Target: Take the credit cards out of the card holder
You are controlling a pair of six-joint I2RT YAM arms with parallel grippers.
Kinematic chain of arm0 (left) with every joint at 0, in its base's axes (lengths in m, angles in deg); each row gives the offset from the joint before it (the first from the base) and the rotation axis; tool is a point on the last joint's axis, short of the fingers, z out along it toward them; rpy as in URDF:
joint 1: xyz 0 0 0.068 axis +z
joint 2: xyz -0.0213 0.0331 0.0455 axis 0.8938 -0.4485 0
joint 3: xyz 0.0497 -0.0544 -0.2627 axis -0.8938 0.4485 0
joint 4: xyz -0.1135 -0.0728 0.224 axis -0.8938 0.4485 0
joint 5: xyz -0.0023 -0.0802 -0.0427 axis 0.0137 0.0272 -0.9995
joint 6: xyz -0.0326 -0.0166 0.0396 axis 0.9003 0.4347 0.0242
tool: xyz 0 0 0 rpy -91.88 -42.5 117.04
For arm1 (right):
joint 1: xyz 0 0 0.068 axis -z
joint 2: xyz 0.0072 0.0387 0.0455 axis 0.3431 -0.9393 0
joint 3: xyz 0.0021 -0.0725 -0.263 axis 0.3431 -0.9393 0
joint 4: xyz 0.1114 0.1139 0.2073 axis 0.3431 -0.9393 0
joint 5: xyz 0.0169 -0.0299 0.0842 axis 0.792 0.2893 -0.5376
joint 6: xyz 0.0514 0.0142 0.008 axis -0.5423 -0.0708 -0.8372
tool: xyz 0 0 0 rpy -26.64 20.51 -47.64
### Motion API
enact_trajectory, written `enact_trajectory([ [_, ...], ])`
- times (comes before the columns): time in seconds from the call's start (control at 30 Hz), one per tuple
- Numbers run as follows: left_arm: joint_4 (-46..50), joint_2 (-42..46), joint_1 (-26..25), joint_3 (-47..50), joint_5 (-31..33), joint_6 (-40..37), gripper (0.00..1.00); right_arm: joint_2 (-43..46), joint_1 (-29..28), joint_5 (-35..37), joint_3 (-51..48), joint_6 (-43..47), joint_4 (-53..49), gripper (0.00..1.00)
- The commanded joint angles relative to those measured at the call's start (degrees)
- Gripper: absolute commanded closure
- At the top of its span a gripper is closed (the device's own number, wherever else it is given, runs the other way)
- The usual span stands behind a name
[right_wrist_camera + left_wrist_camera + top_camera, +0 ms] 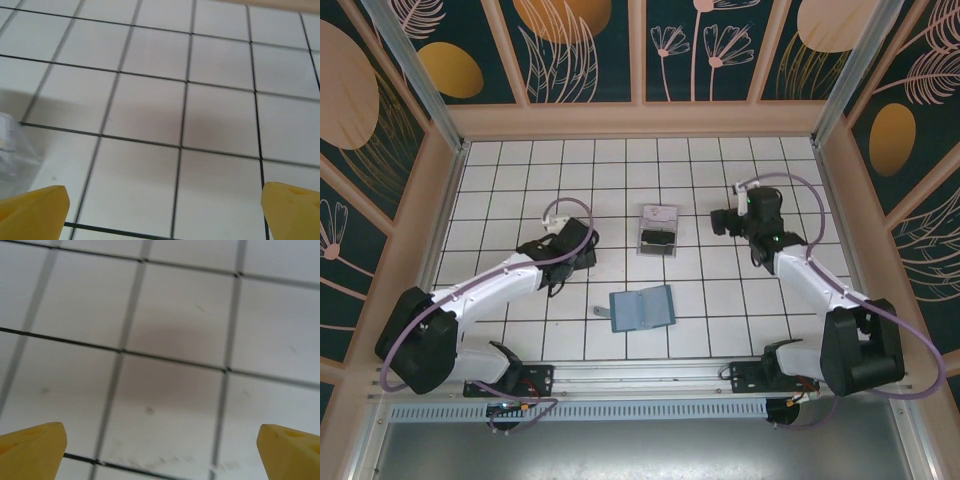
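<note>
The teal-blue card holder [640,308] lies open and flat on the white tiles in the near middle. A small grey tab [600,313] sticks out at its left edge. A dark credit card [658,241] sits in a clear slotted stand [657,228] farther back, with what looks like a pale card [659,214] behind it. My left gripper [586,248] hovers left of the stand; its yellow fingertips [32,447] are wide apart over bare tile, open and empty. To the right of the stand my right gripper [722,222] is open too, with nothing between its fingertips [35,210].
The clear stand's edge [12,150] shows at the left of the right wrist view. Wooden walls [640,120] ring the tiled floor. Both arm bases sit on the rail [640,378] at the near edge.
</note>
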Motion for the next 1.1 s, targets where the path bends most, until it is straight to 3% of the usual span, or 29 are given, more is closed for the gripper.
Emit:
enact_trajectory([
  [0.0, -2.2, 1.3, 4.0, 0.7, 11.0, -2.7, 0.01, 1.8, 3.2, 1.8, -6.6, -6.0, 14.0, 0.01],
  [0.2, -15.1, 6.3, 12.0, 7.8, 18.4, -8.3, 0.02, -0.7, 7.3, 5.5, -14.8, -8.3, 28.8, 0.01],
  [0.4, -33.1, 11.8, 21.4, 17.8, 21.6, -13.9, 0.01, -6.1, 10.5, 5.9, -20.9, -9.8, 46.3, 0.01],
  [0.5, -40.1, 11.9, 25.7, 20.4, 21.3, -16.2, 0.01, -8.8, 10.8, 3.9, -19.4, -7.1, 48.3, 0.01],
  [0.73, -74.2, 5.9, 30.7, 31.9, 11.3, -25.4, 0.02, -13.3, 13.1, -1.3, -21.6, -5.8, 59.8, 0.01],
  [0.93, -87.0, -1.3, 32.6, 30.8, 2.6, -31.9, 0.01, -15.5, 14.7, -6.7, -24.4, -5.9, 66.2, 0.01],
  [1.07, -91.4, -6.5, 33.6, 29.8, -3.9, -32.9, 0.01, -16.2, 15.0, -6.1, -25.6, -6.3, 69.0, 0.01],
])
